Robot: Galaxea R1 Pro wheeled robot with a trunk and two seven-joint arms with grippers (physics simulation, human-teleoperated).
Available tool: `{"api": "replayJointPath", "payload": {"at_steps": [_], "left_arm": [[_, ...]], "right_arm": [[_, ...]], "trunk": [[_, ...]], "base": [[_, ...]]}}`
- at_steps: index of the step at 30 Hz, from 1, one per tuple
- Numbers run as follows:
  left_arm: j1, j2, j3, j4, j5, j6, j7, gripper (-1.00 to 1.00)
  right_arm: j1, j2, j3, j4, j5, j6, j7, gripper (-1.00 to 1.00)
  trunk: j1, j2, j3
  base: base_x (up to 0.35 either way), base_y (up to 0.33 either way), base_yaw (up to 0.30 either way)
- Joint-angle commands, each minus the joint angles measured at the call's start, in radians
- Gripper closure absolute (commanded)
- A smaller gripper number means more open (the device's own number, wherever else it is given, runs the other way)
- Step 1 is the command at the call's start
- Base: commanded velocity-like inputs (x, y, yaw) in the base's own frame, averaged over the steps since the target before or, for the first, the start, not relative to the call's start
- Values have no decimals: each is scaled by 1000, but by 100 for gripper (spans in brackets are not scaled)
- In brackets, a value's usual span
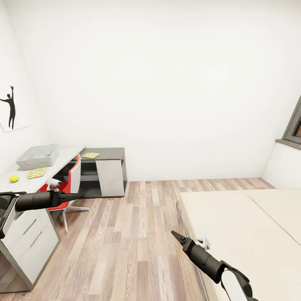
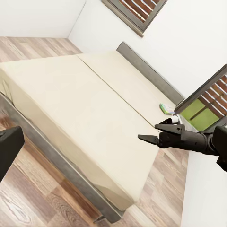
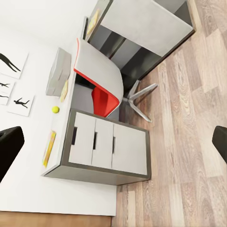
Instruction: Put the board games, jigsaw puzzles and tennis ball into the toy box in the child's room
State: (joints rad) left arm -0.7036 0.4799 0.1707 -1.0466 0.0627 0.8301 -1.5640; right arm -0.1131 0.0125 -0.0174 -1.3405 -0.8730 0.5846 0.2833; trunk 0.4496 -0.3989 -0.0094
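Note:
The grey toy box (image 1: 37, 155) stands on the white desk (image 1: 62, 156) at the left. In front of it lie a colourful flat box (image 1: 36, 172) and the yellow tennis ball (image 1: 14, 178). Another yellow flat box (image 1: 90, 155) rests on the lower dark desk. In the right wrist view a further flat box (image 3: 48, 147) lies near the desk's end, past the ball (image 3: 56, 109). A small green-and-white thing (image 2: 165, 109) lies on the bed (image 2: 71, 94) by the headboard. My left gripper (image 1: 78, 195) hangs open beside the desk. My right gripper (image 1: 177, 237) is open over the floor beside the bed, holding nothing.
A red-and-white swivel chair (image 1: 71, 184) is tucked under the desk, next to the drawer unit (image 1: 31, 240). Wooden floor (image 1: 133, 234) lies between desk and bed. The bed's corner (image 1: 188, 200) is close to my right arm. A window (image 1: 294, 125) is at the far right.

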Motion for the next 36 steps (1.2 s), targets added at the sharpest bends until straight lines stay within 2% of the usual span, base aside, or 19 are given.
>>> {"api": "replayJointPath", "payload": {"at_steps": [1, 19, 36], "left_arm": [[-1, 0, 0, 0, 0, 11, -4, -100], [-1, 0, -1, 0, 0, 11, -4, -100], [-1, 0, 0, 0, 0, 11, -4, -100]], "right_arm": [[0, 1, -2, 0, -4, 6, 0, -100], [0, 1, -1, 0, -4, 6, 0, -100], [0, 0, -1, -1, -4, 6, 0, -100]], "trunk": [[0, -1, -1], [0, -1, -1], [0, -1, -1]], "base": [[0, -21, 0], [0, -67, 0], [-18, -8, 0]]}}
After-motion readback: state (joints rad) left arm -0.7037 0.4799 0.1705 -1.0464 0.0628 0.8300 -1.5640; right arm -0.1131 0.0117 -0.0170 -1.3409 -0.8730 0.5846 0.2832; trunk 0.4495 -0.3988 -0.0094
